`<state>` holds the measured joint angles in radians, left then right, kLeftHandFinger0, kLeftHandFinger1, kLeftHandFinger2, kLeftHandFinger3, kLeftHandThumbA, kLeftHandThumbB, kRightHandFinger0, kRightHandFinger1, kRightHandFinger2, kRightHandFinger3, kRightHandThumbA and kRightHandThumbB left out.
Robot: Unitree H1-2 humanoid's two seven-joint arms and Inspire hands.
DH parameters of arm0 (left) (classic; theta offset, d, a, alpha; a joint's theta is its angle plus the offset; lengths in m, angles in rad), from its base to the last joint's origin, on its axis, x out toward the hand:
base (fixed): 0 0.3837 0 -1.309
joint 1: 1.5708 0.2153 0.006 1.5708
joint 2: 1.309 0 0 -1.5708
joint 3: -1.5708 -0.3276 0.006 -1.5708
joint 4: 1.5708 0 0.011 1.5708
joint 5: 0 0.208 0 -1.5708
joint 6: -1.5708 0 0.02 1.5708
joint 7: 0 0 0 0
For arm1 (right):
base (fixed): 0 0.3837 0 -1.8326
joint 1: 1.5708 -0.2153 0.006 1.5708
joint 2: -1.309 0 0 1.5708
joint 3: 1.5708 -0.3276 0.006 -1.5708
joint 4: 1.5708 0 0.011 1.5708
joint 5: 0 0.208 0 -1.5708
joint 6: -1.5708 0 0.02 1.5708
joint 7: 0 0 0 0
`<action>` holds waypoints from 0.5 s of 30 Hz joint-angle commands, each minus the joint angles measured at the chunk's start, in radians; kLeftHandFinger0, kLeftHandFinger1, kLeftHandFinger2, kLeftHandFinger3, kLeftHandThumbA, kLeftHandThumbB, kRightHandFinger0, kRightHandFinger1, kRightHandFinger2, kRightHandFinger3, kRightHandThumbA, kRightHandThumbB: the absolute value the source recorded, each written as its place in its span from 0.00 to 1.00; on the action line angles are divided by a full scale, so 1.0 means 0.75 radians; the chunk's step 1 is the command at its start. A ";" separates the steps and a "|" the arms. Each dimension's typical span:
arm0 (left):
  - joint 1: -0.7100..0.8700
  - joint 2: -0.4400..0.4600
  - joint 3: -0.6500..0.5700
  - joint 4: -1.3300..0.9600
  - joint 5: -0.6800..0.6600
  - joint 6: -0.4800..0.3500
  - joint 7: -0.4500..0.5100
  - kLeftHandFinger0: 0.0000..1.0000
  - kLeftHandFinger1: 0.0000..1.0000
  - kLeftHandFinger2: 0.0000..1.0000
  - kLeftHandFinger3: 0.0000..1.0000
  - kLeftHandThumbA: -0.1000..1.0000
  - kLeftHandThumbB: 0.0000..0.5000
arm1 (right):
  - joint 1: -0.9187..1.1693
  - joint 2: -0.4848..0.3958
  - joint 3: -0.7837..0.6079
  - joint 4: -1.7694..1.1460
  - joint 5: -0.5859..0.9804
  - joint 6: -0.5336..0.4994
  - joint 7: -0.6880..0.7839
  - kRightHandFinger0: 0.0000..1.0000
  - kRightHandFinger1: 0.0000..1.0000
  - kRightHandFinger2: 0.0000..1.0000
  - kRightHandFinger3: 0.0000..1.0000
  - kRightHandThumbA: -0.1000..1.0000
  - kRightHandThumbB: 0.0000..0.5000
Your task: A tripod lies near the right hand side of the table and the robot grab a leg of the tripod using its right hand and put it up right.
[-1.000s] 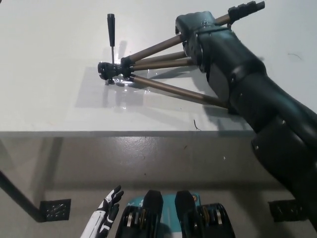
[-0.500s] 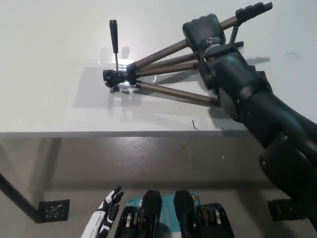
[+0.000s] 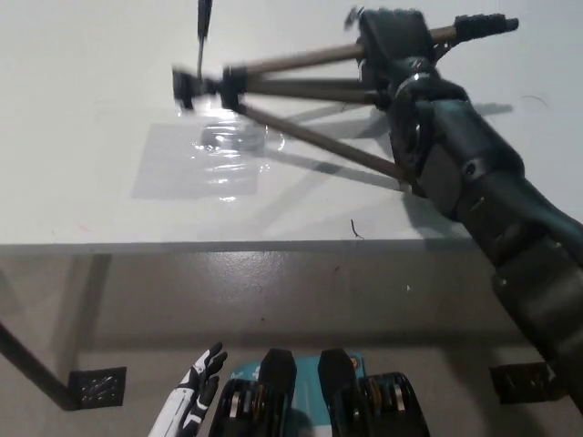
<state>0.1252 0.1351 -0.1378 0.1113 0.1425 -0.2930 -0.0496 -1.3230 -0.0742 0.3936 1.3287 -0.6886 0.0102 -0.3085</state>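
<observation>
One tripod (image 3: 273, 77), three legs; right hand (image 3: 393, 41) gripping one.

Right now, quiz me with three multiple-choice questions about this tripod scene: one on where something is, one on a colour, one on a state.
1. Where is the white left robot hand?
A. below the table edge, lower left
B. on the tripod
C. on the tabletop

2. What colour are the long metal legs of the black-headed tripod?
A. red
B. bronze-brown
C. white

3. What is the black right robot hand doing?
A. hanging open
B. resting flat on the white table
C. closed on a tripod leg

Answers: 1 A, it shows beneath the table's front edge. 2 B, the tubes look bronze. 3 C, its fingers wrap the upper leg.
</observation>
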 commanded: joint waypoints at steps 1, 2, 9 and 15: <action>0.002 0.014 -0.007 -0.046 0.003 -0.067 -0.019 1.00 1.00 1.00 1.00 1.00 0.84 | -0.364 0.021 -0.344 -0.137 0.373 -0.253 -0.288 0.00 0.19 0.60 0.75 0.00 0.19; 0.004 0.010 -0.006 -0.047 -0.004 -0.066 -0.018 1.00 1.00 1.00 1.00 1.00 0.84 | -0.390 0.031 -0.401 -0.151 0.404 -0.239 -0.273 0.00 0.15 0.59 0.72 0.00 0.20; 0.015 0.010 -0.009 -0.043 0.007 -0.060 -0.017 1.00 1.00 1.00 1.00 1.00 0.87 | -0.465 0.071 -0.628 -0.202 0.509 -0.222 -0.273 0.00 0.02 0.52 0.64 0.00 0.23; 0.022 0.009 -0.014 -0.039 0.010 -0.068 -0.016 1.00 1.00 1.00 1.00 1.00 0.86 | -0.418 0.117 -0.842 -0.261 0.658 -0.217 -0.258 0.00 0.03 0.53 0.67 0.00 0.18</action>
<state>0.1273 0.1344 -0.1394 0.1113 0.1426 -0.2933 -0.0498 -1.4087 -0.0207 -0.0829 1.2800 -0.4465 -0.0201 -0.3646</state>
